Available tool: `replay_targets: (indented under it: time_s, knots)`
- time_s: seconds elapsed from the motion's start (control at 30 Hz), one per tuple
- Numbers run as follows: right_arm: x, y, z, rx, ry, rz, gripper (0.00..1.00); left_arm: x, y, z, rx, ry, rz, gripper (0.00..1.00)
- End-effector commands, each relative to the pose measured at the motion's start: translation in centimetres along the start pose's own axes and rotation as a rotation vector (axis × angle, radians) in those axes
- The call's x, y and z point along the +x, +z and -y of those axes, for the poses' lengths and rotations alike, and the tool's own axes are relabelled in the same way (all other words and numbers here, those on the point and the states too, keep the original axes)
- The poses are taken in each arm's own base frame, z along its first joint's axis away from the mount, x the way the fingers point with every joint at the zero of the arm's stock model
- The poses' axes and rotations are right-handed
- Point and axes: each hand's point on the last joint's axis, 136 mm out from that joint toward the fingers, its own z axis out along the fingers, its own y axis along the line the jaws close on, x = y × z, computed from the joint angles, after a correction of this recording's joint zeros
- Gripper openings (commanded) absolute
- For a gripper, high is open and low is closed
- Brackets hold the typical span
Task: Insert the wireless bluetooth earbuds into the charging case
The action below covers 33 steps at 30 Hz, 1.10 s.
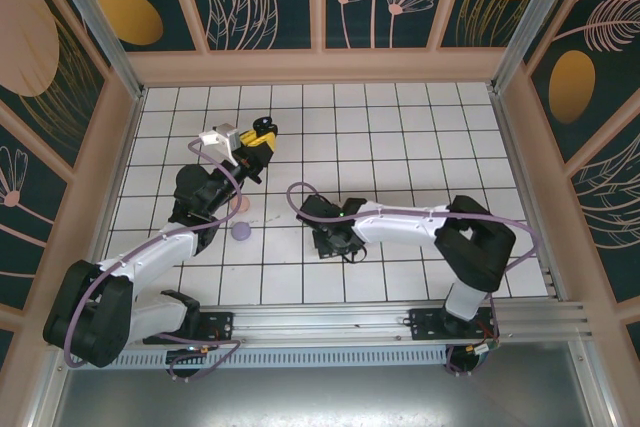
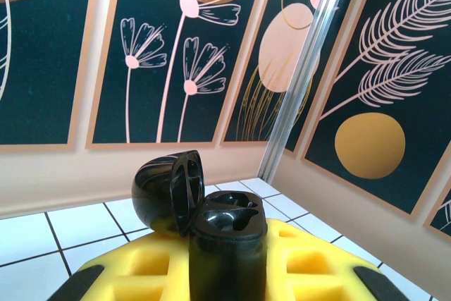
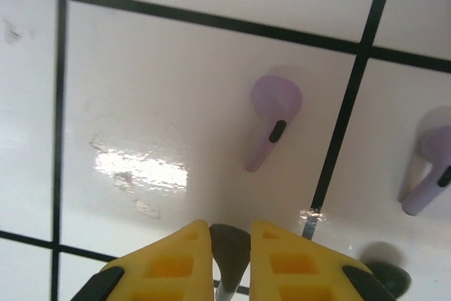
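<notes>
We're clamping the glossy black charging case (image 2: 211,206), lid open, in the left pincer (image 2: 227,273); right pincer (image 3: 231,234) is pinching a smooth black earbud (image 3: 231,250) near two stemmed lilac earbuds (image 3: 273,103).

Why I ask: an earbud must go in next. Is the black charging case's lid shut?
No, the lid stands swung back on its hinge, leaving the black charging case open on top.

Four earbuds can be counted: a first lilac earbud (image 3: 273,111), a second lilac earbud (image 3: 431,167), a first dark earbud (image 3: 230,244) and a second dark earbud (image 3: 386,278). There are three cases: one black case (image 2: 227,234), one lilac case (image 1: 243,232) and one pale pink case (image 1: 241,204). There are two arms: the left arm (image 1: 150,257) and the right arm (image 1: 410,219).
</notes>
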Motion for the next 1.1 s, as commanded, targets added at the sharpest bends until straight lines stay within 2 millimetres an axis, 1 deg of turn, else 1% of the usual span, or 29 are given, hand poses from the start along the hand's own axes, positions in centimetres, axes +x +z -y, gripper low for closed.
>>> replay_targets:
  time_s: [0.0, 0.07, 0.17, 0.27, 0.43, 0.63, 0.73, 0.87, 0.97, 1.07]
  knots:
    - [-2.0, -2.9, -0.5, -0.022, 0.002, 0.1, 0.16, -1.6, 0.2, 1.1, 0.041, 0.023, 0.04, 0.0]
    - [-2.8, -4.0, -0.4, -0.026, -0.004, 0.134, 0.16, -1.8, 0.1, 1.3, 0.047, 0.04, 0.043, 0.0]
    - [-4.6, -6.0, 0.0, -0.031, -0.01, 0.201, 0.16, -1.9, -0.1, 1.6, 0.062, 0.071, 0.046, 0.0]
    - [-6.9, -8.6, 0.4, -0.05, -0.018, 0.283, 0.16, -2.0, -0.3, 2.0, 0.076, 0.096, 0.047, 0.0]
    - [-11.4, -14.5, 1.2, -0.101, -0.032, 0.46, 0.16, -1.7, -0.2, 2.6, 0.116, 0.129, 0.039, 0.0]
    - [-15.8, -21.9, 1.5, -0.144, -0.062, 0.683, 0.16, -1.0, 0.2, 4.1, 0.221, 0.171, 0.007, 0.0]
    - [-17.6, -25.1, 1.2, -0.155, -0.082, 0.774, 0.16, -0.5, 0.5, 4.6, 0.247, 0.214, -0.002, 0.0]
    - [-19.5, -28.9, 0.4, -0.175, -0.111, 0.881, 0.16, 0.0, 1.0, 5.2, 0.248, 0.3, 0.001, 0.0]
    - [-20.5, -30.9, -0.3, -0.197, -0.136, 0.949, 0.16, 0.2, 1.8, 5.8, 0.244, 0.364, 0.001, 0.0]
    - [-21.0, -32.3, -1.2, -0.24, -0.168, 1.002, 0.16, 0.2, 2.6, 6.4, 0.243, 0.411, 0.0, 0.0]
